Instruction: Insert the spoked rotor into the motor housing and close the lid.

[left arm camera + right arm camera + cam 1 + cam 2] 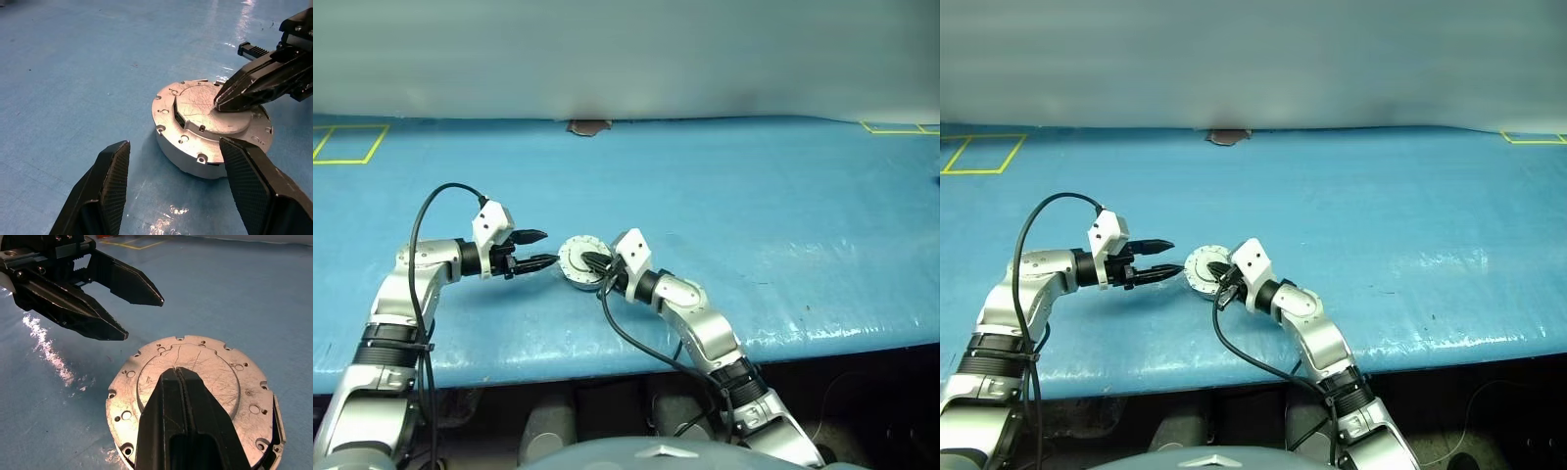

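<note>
The motor housing (193,157), a short silver-grey puck, sits on the blue table near its front, seen also in the left eye view (576,264). Its lid (205,115) lies flat on top, pale scratched outer face up. My right gripper (178,372) is shut, and its joined tips rest on the lid's top face (221,104). My left gripper (548,249) hovers just left of the housing, open and holding nothing, with its fingers (113,166) spread narrower than the puck. The spoked rotor is hidden.
The blue table cover (754,196) stretches far behind and to the right of the housing. Its front edge (607,357) runs close below my arms. Yellow tape squares (350,143) mark the far corners, and a small brown object (588,126) lies at the far edge.
</note>
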{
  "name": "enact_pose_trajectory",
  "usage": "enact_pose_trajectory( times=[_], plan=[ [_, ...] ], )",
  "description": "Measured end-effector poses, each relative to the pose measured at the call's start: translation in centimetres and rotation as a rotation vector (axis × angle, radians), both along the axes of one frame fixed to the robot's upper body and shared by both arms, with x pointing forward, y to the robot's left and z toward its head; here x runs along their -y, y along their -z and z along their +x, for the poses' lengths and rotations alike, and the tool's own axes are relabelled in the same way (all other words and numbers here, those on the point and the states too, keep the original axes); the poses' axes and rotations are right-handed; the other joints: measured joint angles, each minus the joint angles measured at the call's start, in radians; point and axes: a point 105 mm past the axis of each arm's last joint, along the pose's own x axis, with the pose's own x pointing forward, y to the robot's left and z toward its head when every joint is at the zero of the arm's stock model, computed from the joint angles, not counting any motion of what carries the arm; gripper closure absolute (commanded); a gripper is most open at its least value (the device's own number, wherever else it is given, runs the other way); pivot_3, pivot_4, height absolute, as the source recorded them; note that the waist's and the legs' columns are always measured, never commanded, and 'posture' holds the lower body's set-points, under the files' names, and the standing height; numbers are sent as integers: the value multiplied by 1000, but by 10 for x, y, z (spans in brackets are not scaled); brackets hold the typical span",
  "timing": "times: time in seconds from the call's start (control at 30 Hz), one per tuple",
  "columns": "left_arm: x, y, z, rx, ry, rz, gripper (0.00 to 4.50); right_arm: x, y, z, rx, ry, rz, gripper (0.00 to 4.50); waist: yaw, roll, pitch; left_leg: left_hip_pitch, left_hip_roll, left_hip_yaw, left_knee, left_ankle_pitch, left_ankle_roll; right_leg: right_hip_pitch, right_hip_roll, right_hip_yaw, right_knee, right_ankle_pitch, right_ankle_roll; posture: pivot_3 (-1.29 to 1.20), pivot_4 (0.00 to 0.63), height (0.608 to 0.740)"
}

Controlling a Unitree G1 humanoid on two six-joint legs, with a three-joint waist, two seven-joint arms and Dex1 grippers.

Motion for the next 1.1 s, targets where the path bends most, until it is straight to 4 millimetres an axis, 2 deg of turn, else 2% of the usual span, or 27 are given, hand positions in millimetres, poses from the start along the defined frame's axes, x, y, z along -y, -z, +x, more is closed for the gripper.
enact_pose_trajectory(
  times=[0.27, 0.43, 0.47, 0.67, 1.1],
  plan=[
    [7, -4, 3, 17, 18, -12, 1316, -1, -7, 4, 17, -18, 0, 1912, 0, 0, 0, 0, 0, 1, -7, 0, 0, -3, 0, 0, 0, -2, -3, 0, 150, 740],
    [7, -4, 4, 20, 18, -7, 1316, 1, -4, 11, 1, 18, -5, 237, 0, 0, 0, -1, 0, 0, -9, 0, 0, -4, 1, -1, -1, -3, -4, 0, 150, 740],
    [7, -4, 4, 20, 17, -6, 1316, 1, -4, 12, 1, 19, -7, 30, 0, 0, 0, -1, 0, 0, -9, 0, 0, -4, 1, -1, -1, -3, -4, 0, 150, 740],
    [5, -2, 4, 20, -1, -2, 1316, -3, -1, 11, -4, 7, -31, 30, 0, 0, 0, 0, 0, 0, -9, 0, 0, -4, 0, -1, -1, -4, -4, 0, 150, 740],
    [4, 0, 5, 23, -22, 1, 1316, -4, -2, 5, 125, -10, -108, 30, 0, 0, 0, -1, 0, 0, -10, 0, 0, -4, 0, -1, -1, -4, -4, 0, 150, 740]
  ],
)
